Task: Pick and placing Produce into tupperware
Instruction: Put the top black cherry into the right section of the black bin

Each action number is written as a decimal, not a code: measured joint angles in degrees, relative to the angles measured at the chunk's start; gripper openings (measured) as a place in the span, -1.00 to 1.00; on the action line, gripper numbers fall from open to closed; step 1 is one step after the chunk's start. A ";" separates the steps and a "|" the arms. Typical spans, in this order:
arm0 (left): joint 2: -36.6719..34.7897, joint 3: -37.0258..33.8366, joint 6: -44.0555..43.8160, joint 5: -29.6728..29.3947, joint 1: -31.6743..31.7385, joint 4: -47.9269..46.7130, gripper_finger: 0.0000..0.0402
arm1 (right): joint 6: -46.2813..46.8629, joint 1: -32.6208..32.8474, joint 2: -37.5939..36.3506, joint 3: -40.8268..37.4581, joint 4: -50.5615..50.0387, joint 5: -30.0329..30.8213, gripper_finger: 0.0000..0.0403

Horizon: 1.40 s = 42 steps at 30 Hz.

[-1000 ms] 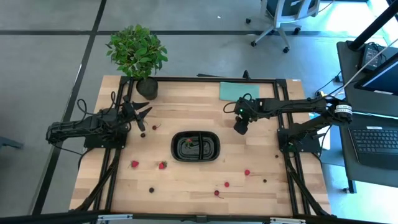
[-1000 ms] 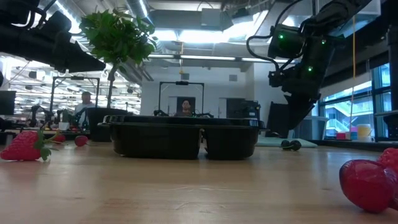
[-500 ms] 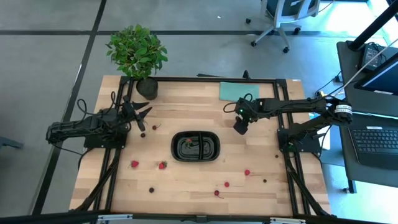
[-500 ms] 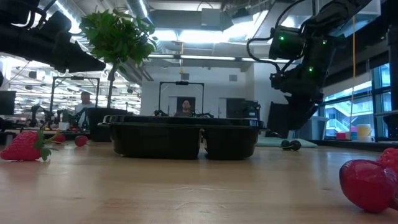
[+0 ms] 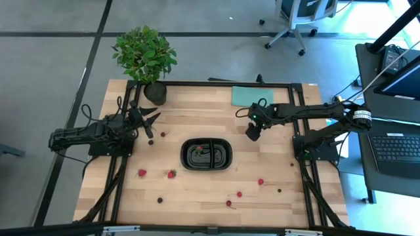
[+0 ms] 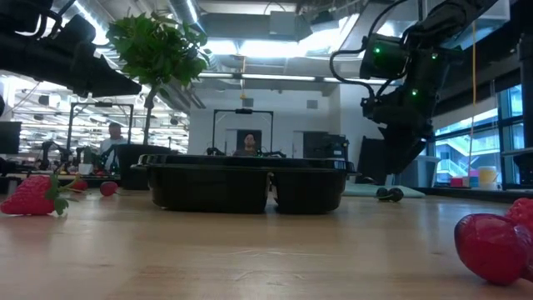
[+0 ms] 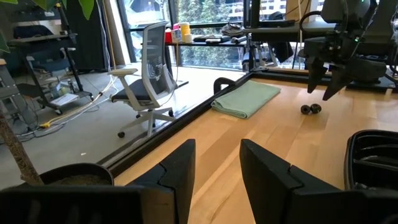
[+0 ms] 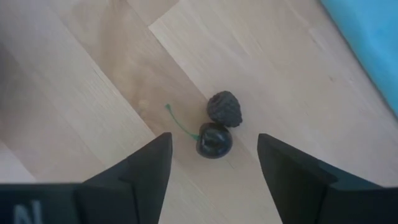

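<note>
The tupperware is a black two-compartment tray in the middle of the table, with something red and green inside. Produce lies scattered on the wood: strawberries and dark berries. Two dark berries lie side by side near the teal cloth. My right gripper hangs open just above them, pointing steeply down, one finger on either side, touching neither. My left gripper waits open and level at the table's left, holding nothing.
A potted plant stands at the far left corner. A folded teal cloth lies at the far edge, beside the right gripper. A black frame rail runs round the table. More strawberries and a dark berry lie near the front.
My right gripper has stayed over the two dark berries and rolled a little about its own pointing line. Nothing on the table has moved.
</note>
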 joint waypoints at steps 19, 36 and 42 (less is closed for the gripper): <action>0.00 0.00 0.00 0.00 0.00 -0.04 -0.40 | -0.26 0.00 7.97 0.00 2.12 0.13 0.14; 0.00 0.00 0.00 0.00 0.02 -0.06 -0.40 | -1.46 -0.09 11.87 0.24 4.46 -0.31 -0.09; -0.01 0.00 0.00 0.01 0.02 -0.04 -0.40 | -1.41 -0.07 11.94 0.24 4.45 -0.64 -0.32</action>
